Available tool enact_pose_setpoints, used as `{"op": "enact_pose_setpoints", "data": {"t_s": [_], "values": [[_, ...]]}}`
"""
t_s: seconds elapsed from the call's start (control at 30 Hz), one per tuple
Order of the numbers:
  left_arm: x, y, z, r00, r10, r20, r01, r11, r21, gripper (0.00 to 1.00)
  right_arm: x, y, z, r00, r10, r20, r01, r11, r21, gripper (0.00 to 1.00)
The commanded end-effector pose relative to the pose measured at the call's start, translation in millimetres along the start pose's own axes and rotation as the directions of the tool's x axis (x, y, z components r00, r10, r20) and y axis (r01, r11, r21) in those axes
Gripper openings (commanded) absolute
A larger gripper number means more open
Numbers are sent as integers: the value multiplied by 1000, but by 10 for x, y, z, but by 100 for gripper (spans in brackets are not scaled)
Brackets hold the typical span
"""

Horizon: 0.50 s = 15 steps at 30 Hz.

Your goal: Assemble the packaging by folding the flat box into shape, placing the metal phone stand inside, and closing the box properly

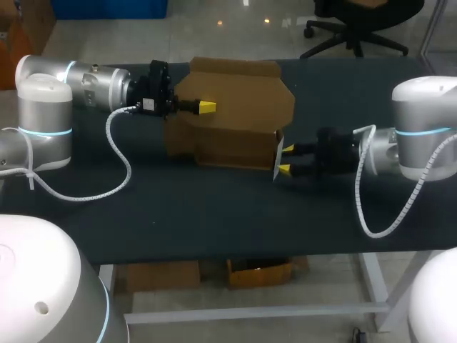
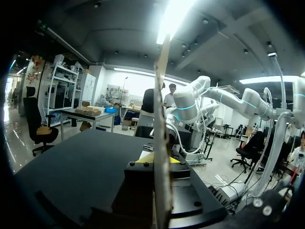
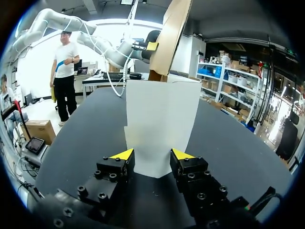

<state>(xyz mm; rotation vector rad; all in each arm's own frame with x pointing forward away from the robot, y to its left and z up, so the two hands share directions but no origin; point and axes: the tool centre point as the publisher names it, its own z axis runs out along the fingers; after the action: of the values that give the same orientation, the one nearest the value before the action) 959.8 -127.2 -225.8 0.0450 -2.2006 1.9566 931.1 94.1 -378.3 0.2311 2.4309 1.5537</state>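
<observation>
Box half-formed, mid far edge of worktop. Left tool clamped on lid flap; right tool apart at white end flap. If you push hard, box skews, lid slips.

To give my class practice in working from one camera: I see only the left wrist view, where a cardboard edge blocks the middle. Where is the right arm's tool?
Observer: The right tool is at the right end of the box, facing a white flap.
Operator: Is the box closed yet?
Observer: No. The right wrist view shows its brown lid panel tilted up.
Operator: Where on the box is my own tool?
Observer: In the head view, the left tool is at the lid panel's left side, across the box from the right tool.
</observation>
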Motion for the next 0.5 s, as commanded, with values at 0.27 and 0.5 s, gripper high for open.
{"op": "enact_pose_setpoints", "data": {"t_s": [0.27,0.5], "values": [[-10,34,-5,1000,0,-2,0,1000,-1,0,-18,16,54,1000,4,17,-4,1000,-14,45],[-10,34,-5,1000,0,-2,0,1000,-1,0,8,9,67,999,20,37,-19,999,-34,45]]}}
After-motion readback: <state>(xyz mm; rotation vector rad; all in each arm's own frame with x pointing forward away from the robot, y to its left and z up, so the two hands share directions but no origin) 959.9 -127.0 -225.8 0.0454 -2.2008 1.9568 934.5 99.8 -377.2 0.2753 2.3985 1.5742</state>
